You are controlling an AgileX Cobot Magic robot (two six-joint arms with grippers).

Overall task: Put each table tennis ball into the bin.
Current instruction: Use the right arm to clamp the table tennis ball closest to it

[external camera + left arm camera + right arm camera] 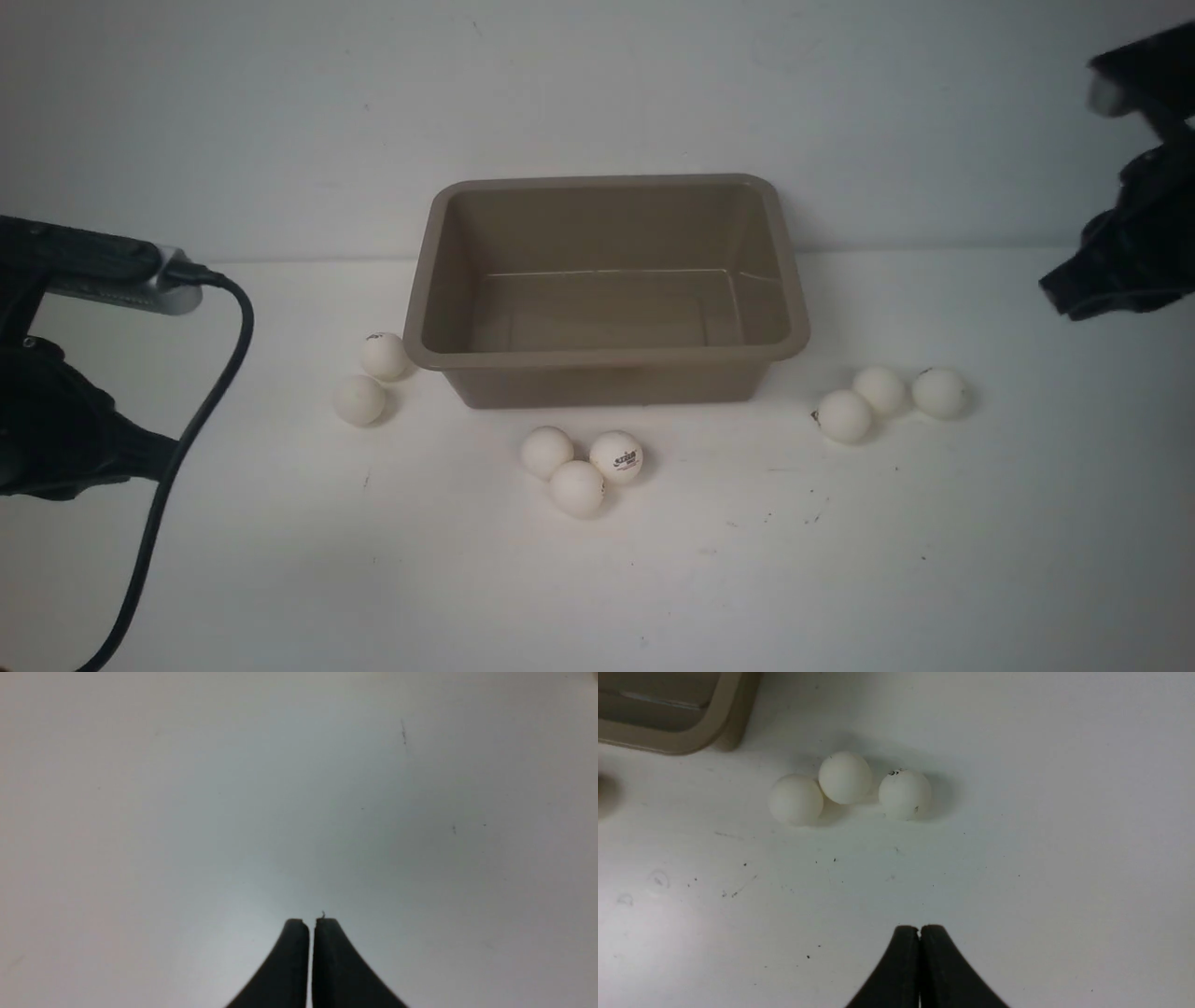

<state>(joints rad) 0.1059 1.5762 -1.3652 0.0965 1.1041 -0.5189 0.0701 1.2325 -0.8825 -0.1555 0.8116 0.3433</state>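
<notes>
Front view: bin [609,357] is empty, eight balls [616,456] lie on table [840,579] beside it: two left, three in front, three right.
Left wrist view: left gripper [311,922] has jaws together, nothing held.
Right wrist view: right gripper [920,929] also pressed together, three balls near.
Balls are prob. light, stiff, slippery; grip across middle.

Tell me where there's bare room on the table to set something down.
Bare table lies nearest the camera, in front of every ball, and between the front trio and right trio. Crowded: close to the bin, by the left pair.
</notes>
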